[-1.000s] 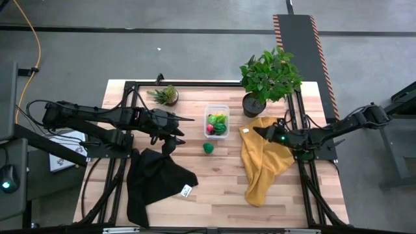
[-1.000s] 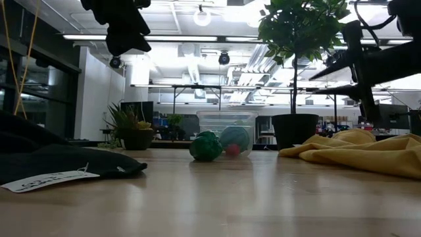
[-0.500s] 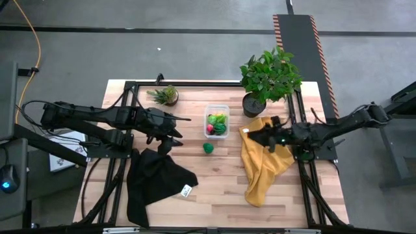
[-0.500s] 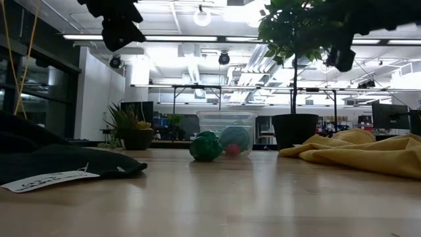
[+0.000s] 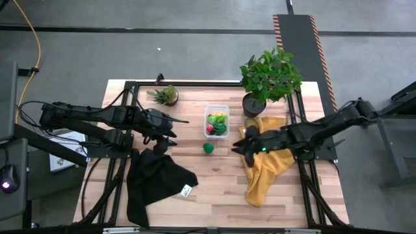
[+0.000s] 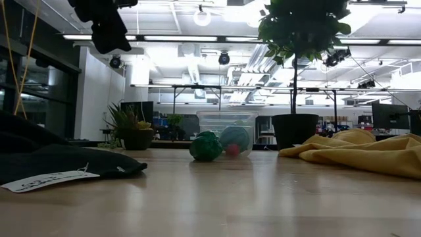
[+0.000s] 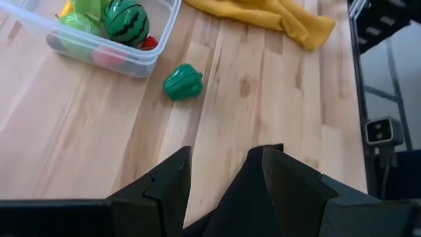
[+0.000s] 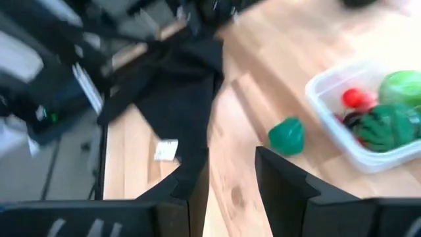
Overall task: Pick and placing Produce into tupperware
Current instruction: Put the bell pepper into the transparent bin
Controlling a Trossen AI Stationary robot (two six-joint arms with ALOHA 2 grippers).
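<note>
The clear tupperware stands at the table's middle, toward the far edge. It holds produce: a striped melon, light-green, yellow and red pieces. One dark-green piece lies on the wood just near of the tupperware's wall. My left gripper hangs high above the table, left of that piece, open and with nothing between its fingers. My right gripper hangs above the yellow cloth's left edge, right of the green piece. It is open and holds nothing.
A black cloth with a white tag lies at the near left, below my left gripper. A yellow cloth lies at the right. A small potted plant and a large one stand along the far edge.
My right gripper has risen from over the yellow cloth and gone toward the table's left, nearer the green piece. It has rolled about its own axis on the way and still shows at the top of the low view. The produce and the cloths have kept still.
</note>
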